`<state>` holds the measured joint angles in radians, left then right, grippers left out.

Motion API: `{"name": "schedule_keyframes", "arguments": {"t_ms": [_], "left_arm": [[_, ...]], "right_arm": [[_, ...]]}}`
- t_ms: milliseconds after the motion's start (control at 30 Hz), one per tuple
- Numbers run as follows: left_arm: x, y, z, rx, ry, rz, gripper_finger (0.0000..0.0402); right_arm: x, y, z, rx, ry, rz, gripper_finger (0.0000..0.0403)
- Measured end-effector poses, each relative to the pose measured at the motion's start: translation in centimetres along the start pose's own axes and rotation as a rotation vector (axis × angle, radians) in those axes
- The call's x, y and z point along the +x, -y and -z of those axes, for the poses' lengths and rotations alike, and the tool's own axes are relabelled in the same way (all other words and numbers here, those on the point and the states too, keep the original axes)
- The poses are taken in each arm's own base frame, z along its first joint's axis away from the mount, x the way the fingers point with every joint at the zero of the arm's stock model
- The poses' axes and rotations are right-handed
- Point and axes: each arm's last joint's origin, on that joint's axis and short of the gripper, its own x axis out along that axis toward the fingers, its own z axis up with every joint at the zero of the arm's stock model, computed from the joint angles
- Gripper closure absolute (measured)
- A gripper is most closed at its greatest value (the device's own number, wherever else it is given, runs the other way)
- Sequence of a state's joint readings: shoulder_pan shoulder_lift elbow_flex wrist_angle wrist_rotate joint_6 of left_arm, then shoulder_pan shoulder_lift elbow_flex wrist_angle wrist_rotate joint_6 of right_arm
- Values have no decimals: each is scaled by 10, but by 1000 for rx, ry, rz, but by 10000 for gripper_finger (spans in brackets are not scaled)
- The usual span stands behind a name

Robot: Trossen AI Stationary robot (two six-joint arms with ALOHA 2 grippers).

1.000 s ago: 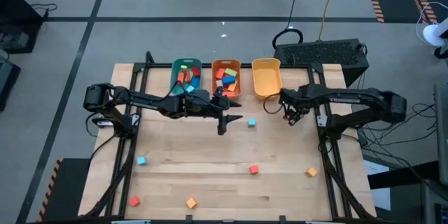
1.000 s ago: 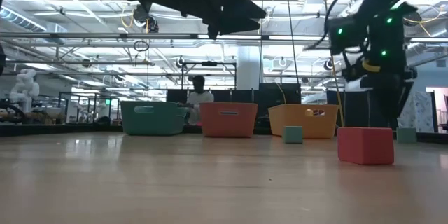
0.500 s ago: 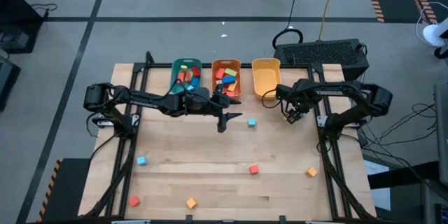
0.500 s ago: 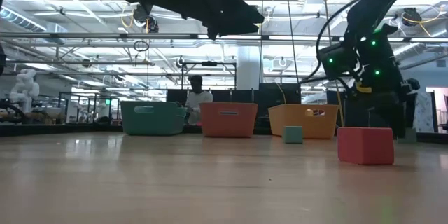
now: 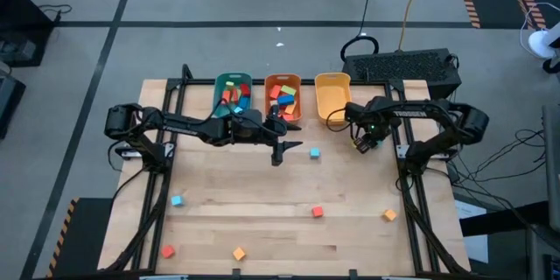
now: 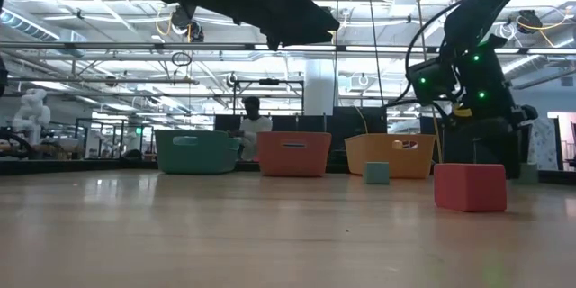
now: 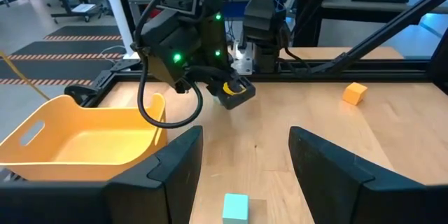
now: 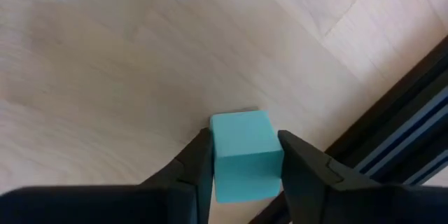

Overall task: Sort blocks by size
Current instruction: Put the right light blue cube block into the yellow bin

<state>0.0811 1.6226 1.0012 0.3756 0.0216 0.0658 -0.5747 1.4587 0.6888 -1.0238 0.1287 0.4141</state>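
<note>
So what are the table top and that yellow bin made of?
The table top looks like pale wood, with planks and grain lines showing and a smooth, slightly glossy finish. The yellow bin seems to be moulded plastic: one even colour, rounded edges, a cut-out handle.

Three bins (image 5: pixel 283 96) stand side by side along the far edge of the tabletop (image 5: pixel 262 219), two of them holding blocks (image 5: pixel 232 96), while loose cubes (image 5: pixel 318 212) lie scattered well apart toward the near edge, one (image 5: pixel 314 152) just before the bins
</note>
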Motion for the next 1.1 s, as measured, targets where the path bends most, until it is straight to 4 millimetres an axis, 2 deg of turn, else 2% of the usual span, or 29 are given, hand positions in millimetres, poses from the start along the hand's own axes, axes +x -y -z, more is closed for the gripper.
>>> {"name": "schedule_keyframes", "arguments": {"t_ms": [167, 333, 633, 733, 867, 967, 1100], "left_arm": [[0, 0, 0, -1, 0, 0, 187], [0, 0, 0, 0, -3, 0, 187], [0, 0, 0, 0, -1, 0, 187], [0, 0, 0, 0, -1, 0, 187], [0, 0, 0, 0, 0, 0, 187], [0, -2, 0, -1, 0, -4, 187], [0, -2, 0, -1, -1, -20, 187]], "right_arm": [[-4, 1, 2, 3, 23, -11, 291], [-22, -1, 5, -4, 113, -52, 289], [-86, -6, 6, -32, 358, -216, 289], [-109, -8, 1, -48, 476, -263, 290], [-129, -11, -11, -77, 623, -315, 290], [-133, -14, -26, -96, 699, -336, 289], [-120, -16, -50, -87, 683, -310, 289]]}}
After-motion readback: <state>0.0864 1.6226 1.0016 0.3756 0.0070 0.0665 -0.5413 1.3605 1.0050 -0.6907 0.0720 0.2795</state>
